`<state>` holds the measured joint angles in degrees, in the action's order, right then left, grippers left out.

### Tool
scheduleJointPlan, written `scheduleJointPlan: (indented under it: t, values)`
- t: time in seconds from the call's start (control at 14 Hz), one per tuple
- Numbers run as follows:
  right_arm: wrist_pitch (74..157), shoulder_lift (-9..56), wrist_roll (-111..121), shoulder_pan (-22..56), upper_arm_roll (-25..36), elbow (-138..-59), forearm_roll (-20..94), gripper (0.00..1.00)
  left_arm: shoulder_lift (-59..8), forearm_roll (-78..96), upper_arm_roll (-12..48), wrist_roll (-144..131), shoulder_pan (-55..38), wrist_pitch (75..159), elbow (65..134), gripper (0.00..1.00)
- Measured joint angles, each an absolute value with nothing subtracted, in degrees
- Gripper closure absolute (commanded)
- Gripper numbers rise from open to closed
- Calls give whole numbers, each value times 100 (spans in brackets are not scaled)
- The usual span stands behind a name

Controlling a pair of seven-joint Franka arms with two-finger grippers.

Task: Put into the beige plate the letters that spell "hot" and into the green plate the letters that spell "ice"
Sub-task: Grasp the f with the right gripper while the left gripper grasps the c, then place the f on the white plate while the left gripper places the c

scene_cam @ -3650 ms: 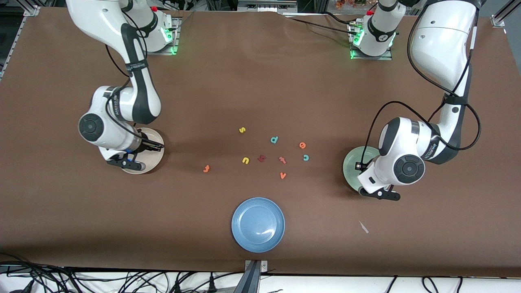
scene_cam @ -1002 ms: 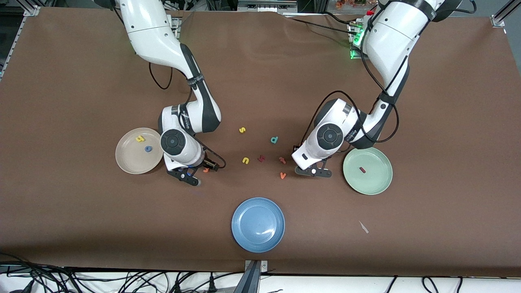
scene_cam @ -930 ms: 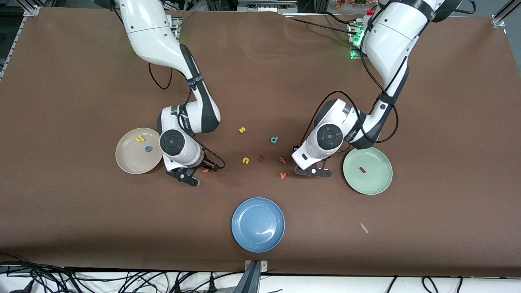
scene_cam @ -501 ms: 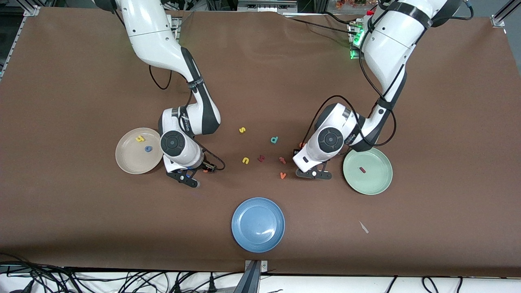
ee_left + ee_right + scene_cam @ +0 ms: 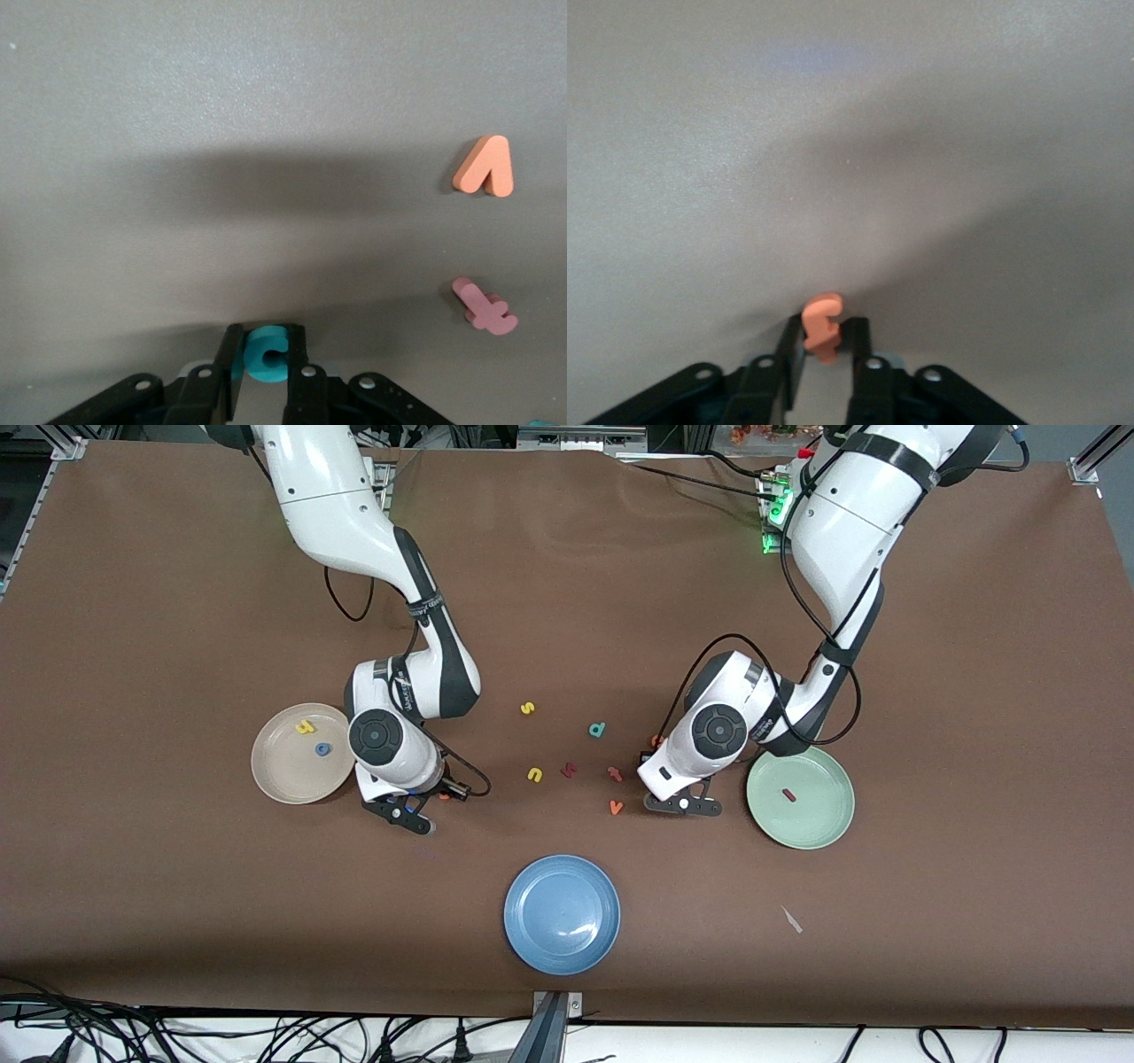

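Plates: beige plate holds h, o; green plate holds i | left gripper just clamped teal c on table | right gripper just pinched orange f beside beige plate | lifts next.

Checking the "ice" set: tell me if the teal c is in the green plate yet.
Out. The teal c sits between the left end effector's fingers, off the green plate.

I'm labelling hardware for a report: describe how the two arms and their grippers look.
Both arms have glossy white shells with dark grey-black joint bands, round dark caps on the wrists and loose black cables. The left gripper and right gripper have black fingers with small silver screws.
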<state>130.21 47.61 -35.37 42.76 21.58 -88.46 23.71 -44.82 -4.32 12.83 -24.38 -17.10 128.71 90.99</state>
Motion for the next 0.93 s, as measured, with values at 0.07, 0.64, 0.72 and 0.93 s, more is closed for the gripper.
scheduleJointPlan:
  t: [0.07, 0.64, 0.72, 0.93]
  values:
    - [13021, 4761, -3537, 4276, 2158, -8846, 2371, 87, -4480, -432, 1283, -2438, -1709, 12871, 9095, 95]
    - [12259, 4744, -3301, 4215, 2318, -8430, 2337, 98, -3812, -434, 1217, -1975, -1335, 11592, 8807, 95]
    - [11924, 4697, -2977, 4206, 2477, -8363, 2331, 100, -3768, -434, 1200, -1702, -1175, 11467, 8809, 95]
    - [11088, 4349, -1863, 4104, 3030, -8551, 2330, 100, -3784, -483, 1174, -1034, -637, 11404, 8882, 94]
